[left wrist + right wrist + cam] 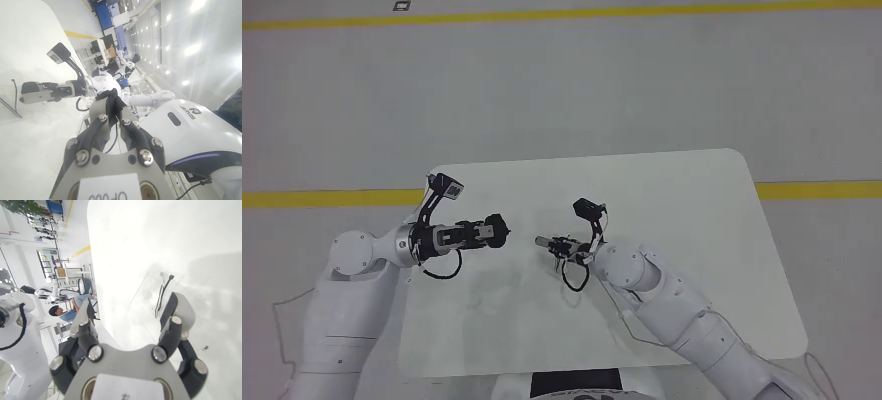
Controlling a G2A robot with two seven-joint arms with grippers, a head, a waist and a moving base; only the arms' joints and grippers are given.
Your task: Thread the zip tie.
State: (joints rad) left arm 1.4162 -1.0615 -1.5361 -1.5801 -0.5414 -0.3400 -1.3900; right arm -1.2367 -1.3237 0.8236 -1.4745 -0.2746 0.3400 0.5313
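Arms over table (692, 200), left level, right angled down: left claw (111, 98) pinched closed, right claw (130, 309) spread wide.

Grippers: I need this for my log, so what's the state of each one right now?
Left gripper: closed, black cloth at its tips.
Right gripper: open, empty.
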